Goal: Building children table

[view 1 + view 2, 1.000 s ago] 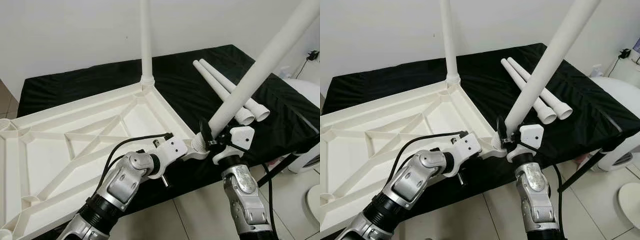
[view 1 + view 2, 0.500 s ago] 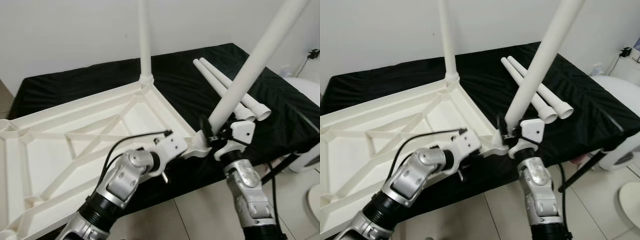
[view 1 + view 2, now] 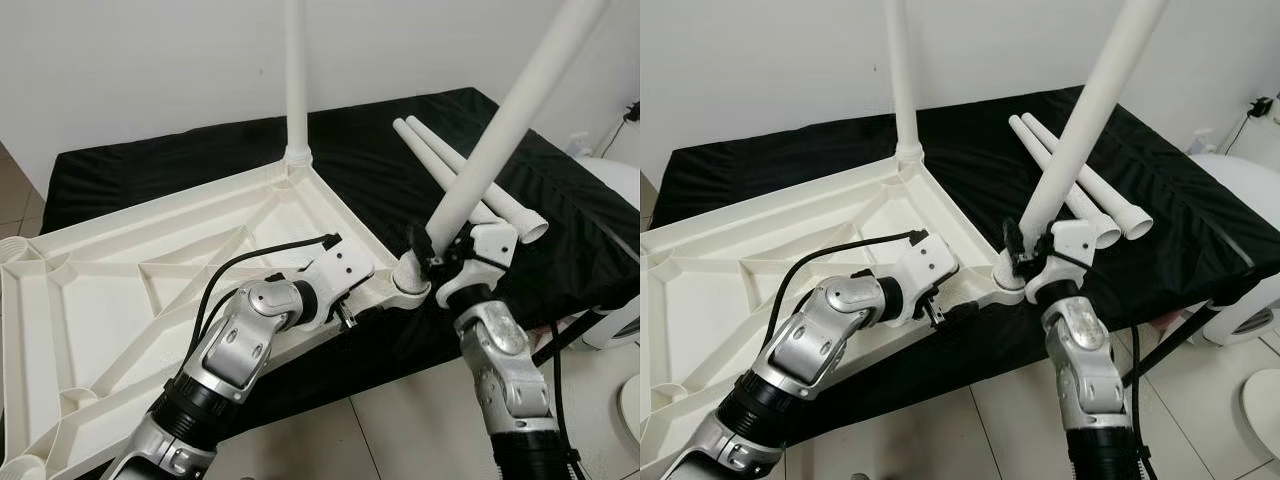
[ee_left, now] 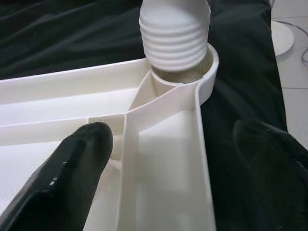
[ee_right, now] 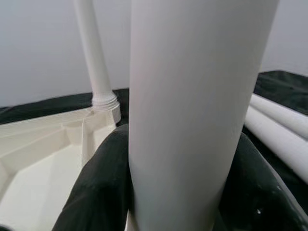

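clamping a tilted white table leg (image 3: pixel 500 130), the right gripper (image 3: pixel 432 262) seats its ribbed end in the upturned tabletop's (image 3: pixel 120 290) near corner socket (image 4: pixel 204 82), the left gripper (image 4: pixel 178 159) spread astride that corner's rim.

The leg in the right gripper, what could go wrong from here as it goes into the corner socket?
1. The held leg leans well off vertical while its ribbed end sits in the corner socket, so it could cross-thread or jam.
2. The tabletop lies on the black-covered bench near that corner; pushing could tip or slide it.
3. The left gripper is open around the rim, so the tabletop may shift.
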`<state>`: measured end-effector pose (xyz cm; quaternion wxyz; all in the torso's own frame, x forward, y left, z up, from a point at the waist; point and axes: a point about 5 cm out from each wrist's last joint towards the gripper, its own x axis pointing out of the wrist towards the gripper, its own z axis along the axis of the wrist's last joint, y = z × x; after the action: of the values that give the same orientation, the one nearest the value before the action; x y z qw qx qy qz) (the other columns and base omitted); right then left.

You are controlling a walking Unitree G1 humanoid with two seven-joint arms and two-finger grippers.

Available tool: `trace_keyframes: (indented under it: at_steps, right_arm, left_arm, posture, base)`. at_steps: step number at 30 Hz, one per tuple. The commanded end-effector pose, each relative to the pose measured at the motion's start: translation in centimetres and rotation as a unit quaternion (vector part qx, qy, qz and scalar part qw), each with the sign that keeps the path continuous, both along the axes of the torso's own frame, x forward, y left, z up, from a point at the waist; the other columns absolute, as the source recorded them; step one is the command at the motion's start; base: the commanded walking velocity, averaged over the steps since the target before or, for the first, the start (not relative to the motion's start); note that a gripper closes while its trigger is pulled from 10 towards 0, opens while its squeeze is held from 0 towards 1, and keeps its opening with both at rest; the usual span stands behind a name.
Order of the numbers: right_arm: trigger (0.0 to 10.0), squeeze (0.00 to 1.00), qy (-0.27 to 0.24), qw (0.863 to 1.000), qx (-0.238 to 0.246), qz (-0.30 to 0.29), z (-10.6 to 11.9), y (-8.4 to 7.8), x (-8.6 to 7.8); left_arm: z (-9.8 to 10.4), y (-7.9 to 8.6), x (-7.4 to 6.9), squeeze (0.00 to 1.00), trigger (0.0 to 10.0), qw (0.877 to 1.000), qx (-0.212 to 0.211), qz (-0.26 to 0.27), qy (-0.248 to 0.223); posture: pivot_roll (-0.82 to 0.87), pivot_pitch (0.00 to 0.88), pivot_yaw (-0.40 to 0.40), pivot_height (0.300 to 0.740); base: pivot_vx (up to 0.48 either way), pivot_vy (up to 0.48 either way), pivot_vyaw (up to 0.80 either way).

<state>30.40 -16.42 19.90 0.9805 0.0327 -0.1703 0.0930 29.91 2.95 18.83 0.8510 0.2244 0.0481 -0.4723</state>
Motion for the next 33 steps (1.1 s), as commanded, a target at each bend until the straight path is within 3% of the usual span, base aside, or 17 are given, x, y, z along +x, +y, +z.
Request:
trace_keyframes:
  at_steps: [1, 9, 14, 21, 22, 23, 24, 32, 33]
  right_arm:
    - [10.0, 0.0, -0.013, 1.0, 0.003, 0.004, 0.8, 0.1, 0.2]
    - [10.0, 0.0, -0.046, 0.999, 0.006, 0.026, 3.6, 0.8, 0.7]
    - [10.0, 0.0, -0.043, 0.999, -0.003, 0.03, 3.8, 0.7, 1.0]
    - [10.0, 0.0, -0.022, 0.999, -0.033, 0.025, 3.7, -0.5, 2.2]
    - [10.0, 0.0, -0.013, 0.999, -0.037, 0.023, 3.7, -1.0, 2.7]
    - [10.0, 0.0, -0.013, 0.999, -0.037, 0.023, 3.7, -1.0, 2.7]
    - [10.0, 0.0, -0.007, 0.999, -0.038, 0.021, 3.7, -1.4, 3.0]
    - [10.0, 0.0, 0.029, 0.997, -0.053, 0.052, 3.3, -2.3, 4.1]
    - [10.0, 0.0, 0.036, 0.995, -0.058, 0.078, 3.2, -2.3, 4.4]
  left_arm:
    - [0.2, 0.4, 0.5, 0.0, 10.0, 0.999, 0.004, 0.028, -0.02]
    - [1.2, 1.5, 1.5, 0.0, 10.0, 0.998, -0.009, 0.053, -0.032]
    - [1.9, 2.0, 2.1, 0.0, 10.0, 0.997, -0.022, 0.069, -0.036]
    - [4.0, 3.6, 3.7, 0.0, 10.0, 0.989, -0.073, 0.116, -0.051]
    - [4.8, 3.8, 3.8, 0.74, 10.0, 0.988, -0.093, 0.112, -0.052]
    - [4.8, 3.8, 3.8, 0.74, 10.0, 0.988, -0.093, 0.112, -0.052]
    - [5.2, 3.9, 3.8, 1.0, 10.0, 0.987, -0.111, 0.106, -0.046]
    - [7.4, 3.6, 3.2, 1.0, 10.0, 0.981, -0.172, 0.068, -0.054]
    - [8.5, 3.1, 2.8, 0.0, 10.0, 0.976, -0.207, 0.044, -0.057]
  posture:
    - [-0.11, 0.09, 0.034, 0.74]
    - [-0.11, 0.093, 0.028, 0.74]
    - [-0.11, 0.093, 0.025, 0.74]
    - [-0.1, 0.09, 0.02, 0.74]
    - [-0.09, 0.086, 0.018, 0.74]
    - [-0.09, 0.086, 0.018, 0.74]
    - [-0.09, 0.086, 0.018, 0.74]
    - [-0.07, 0.067, 0.011, 0.74]
    - [-0.07, 0.056, 0.009, 0.74]
  base:
    - [0.0, 0.0, 0.0]
    - [0.0, 0.0, 0.0]
    - [0.0, 0.0, 0.0]
    - [0.0, 0.0, 0.0]
    - [0.0, 0.0, 0.0]
    - [0.0, 0.0, 0.0]
    - [0.0, 0.0, 0.0]
    - [0.0, 0.0, 0.0]
    - [0.0, 0.0, 0.0]
